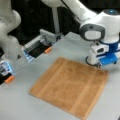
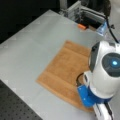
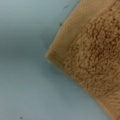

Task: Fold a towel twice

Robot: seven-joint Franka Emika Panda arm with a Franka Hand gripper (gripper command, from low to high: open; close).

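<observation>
The orange-brown towel [image 1: 71,86] lies flat and unfolded on the grey table [image 1: 17,105], paler stripes running near two opposite edges. In both front views it shows as a single layer [image 2: 61,71]. My gripper [image 1: 98,65] hangs low over the towel's corner at a front view's right, close to the cloth. The wrist view shows that towel corner [image 3: 90,57] close up with bare table beside it, and no fingers appear there. In a front view the arm's white wrist [image 2: 106,70] covers the same corner.
A metal fixture [image 1: 41,43] with orange tabs stands beyond the towel, also seen as a fixture [image 2: 83,13] at a front view's top. A white machine body [image 1: 7,32] rises at the left. A black perforated board [image 2: 15,107] borders the table.
</observation>
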